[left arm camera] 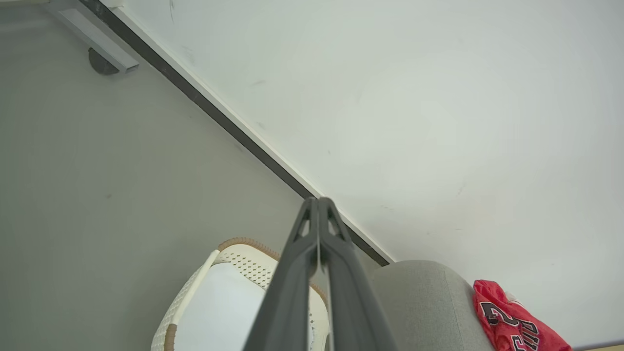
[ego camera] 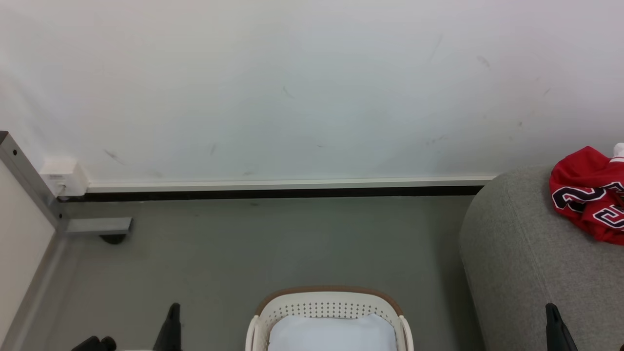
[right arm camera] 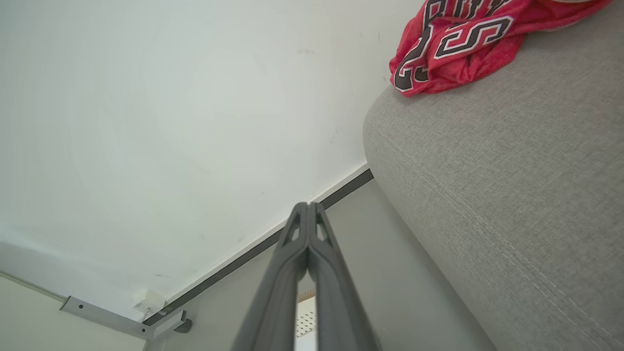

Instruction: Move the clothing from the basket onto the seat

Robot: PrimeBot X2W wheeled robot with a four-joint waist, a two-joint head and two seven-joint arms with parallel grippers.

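Left gripper [left arm camera: 318, 201]: two dark fingers pressed together to the tips, nothing between them. Right gripper [right arm camera: 308, 204]: fingers likewise closed tip to tip, empty. Basket [left arm camera: 246, 263] — below and to the right of the left fingers, standing on the grey floor [left arm camera: 97, 195]; a flat pale pad [left arm camera: 219, 312] lies inside it. Seat [right arm camera: 512, 195] — to the right of the right fingers and near them, a seam running along its rounded edge. Jersey [right arm camera: 453, 44] — crumpled on top of the seat by that edge, well beyond and right of both pairs of fingertips, touched by neither, well apart from the basket. White wall [right arm camera: 146, 97] and dark skirting [right arm camera: 234, 264] lie behind the tips.
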